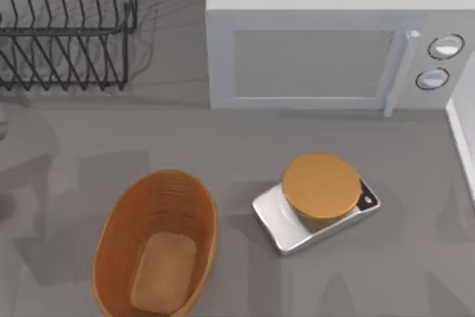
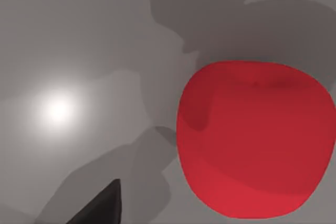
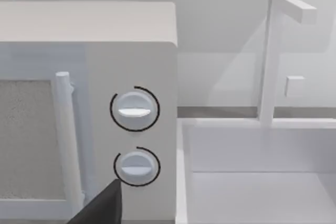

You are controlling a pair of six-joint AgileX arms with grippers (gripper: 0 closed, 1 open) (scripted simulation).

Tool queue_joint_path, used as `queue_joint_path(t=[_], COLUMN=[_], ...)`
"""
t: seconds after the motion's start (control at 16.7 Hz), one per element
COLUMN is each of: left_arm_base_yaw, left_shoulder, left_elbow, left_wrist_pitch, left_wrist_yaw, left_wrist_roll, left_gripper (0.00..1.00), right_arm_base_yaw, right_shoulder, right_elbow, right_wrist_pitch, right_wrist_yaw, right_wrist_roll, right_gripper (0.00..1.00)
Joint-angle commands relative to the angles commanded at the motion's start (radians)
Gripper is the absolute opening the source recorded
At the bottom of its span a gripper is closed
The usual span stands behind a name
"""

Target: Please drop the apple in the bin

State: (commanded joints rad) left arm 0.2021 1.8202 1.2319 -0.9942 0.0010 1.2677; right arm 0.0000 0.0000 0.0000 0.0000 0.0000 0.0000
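since the apple [image 2: 254, 140] lies on the table right under my left gripper, away from the basket [image 1: 111, 246], i'd centre over it before descending; i can't tell whether the fingers are spread.

You have a grey counter [image 1: 245, 139] under you, crossed by soft shadows. A white microwave [image 1: 334, 42] stands at its back, a black wire rack [image 1: 67, 27] at back left, and a white sink [image 3: 257, 182] at right.
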Motion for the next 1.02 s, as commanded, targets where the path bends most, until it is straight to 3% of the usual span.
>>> queue_joint_path(t=[0.42,0.72,1.02], left_arm_base_yaw=[0.005,0.005,0.005], left_shoulder=[0.104,0.111,0.111], left_elbow=[-0.128,-0.137,-0.137], left_wrist_pitch=[0.237,0.25,0.25], left_wrist_yaw=[0.0,0.001,0.001], left_wrist_roll=[0.005,0.006,0.006], left_gripper=[1.0,1.0,0.62], right_arm_base_yaw=[0.0,0.0,0.0], right_shoulder=[0.0,0.0,0.0], right_elbow=[0.0,0.0,0.0], right_wrist_pitch=[0.0,0.0,0.0], right_wrist_yaw=[0.0,0.0,0.0], right_wrist_roll=[0.0,0.0,0.0], right_gripper=[1.0,1.0,1.0])
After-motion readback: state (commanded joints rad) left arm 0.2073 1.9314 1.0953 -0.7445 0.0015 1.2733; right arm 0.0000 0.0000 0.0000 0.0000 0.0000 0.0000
